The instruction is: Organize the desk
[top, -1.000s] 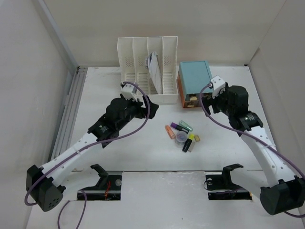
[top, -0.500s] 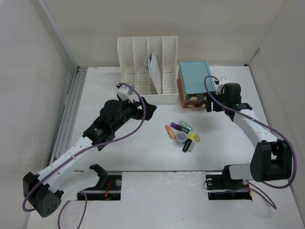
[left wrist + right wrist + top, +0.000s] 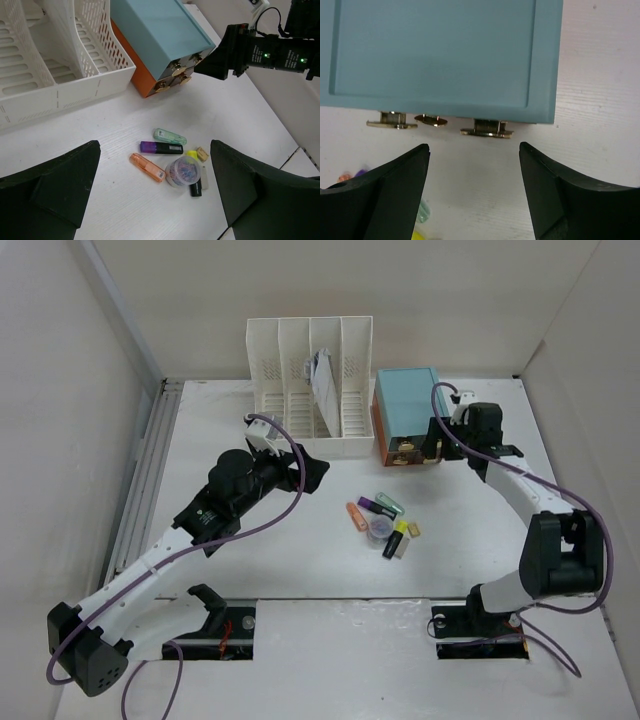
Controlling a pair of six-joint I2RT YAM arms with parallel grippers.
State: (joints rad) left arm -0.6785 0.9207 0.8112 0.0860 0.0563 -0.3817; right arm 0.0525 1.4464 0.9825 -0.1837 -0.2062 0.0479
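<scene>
Ahead of the black left gripper [image 3: 310, 472]: an orange highlighter [image 3: 147, 167], a purple highlighter [image 3: 161, 147], a mint highlighter [image 3: 169, 136], and a clear tub [image 3: 183, 171] of seemingly multicoloured clips. Just beyond the black right gripper [image 3: 472, 150]: a teal box [image 3: 440, 55], brass handles [image 3: 485, 131], white desk [image 3: 600, 100].

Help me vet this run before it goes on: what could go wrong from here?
1. The open right tool faces the thin brass handles of the teal drawer box; a pinch could slip off or shove the box.
2. The open left tool hangs above highlighters packed against a tub of paper clips; grabbing one may scatter the rest or tip the tub.
</scene>
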